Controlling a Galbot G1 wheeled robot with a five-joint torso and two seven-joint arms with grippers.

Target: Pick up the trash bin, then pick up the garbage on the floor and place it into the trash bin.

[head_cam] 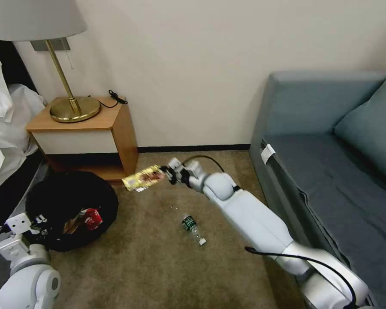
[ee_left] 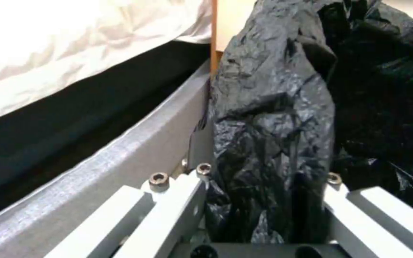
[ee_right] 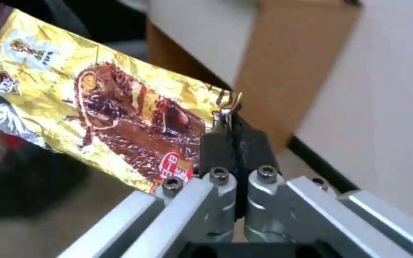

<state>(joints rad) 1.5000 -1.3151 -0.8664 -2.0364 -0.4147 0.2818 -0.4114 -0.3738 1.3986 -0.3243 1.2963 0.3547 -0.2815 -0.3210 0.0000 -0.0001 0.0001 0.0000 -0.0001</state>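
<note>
My right gripper [head_cam: 166, 174] pinches the gold wrapper [head_cam: 143, 178] by one edge, midair beside the trash bin [head_cam: 70, 210]; my left gripper [ee_left: 264, 200] clamps its bag-lined rim. Carry fully over the opening before letting go; thin foil may drift.

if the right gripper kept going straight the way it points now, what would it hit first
Probably the nightstand: the right gripper, shut on the gold wrapper, points left toward it above the carpet, though depth is unclear.

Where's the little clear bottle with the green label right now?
In the head view the bottle lies on the carpet, right of the trash bin, left of the sofa and beside the right arm, whose claw holds the gold wrapper.
</note>
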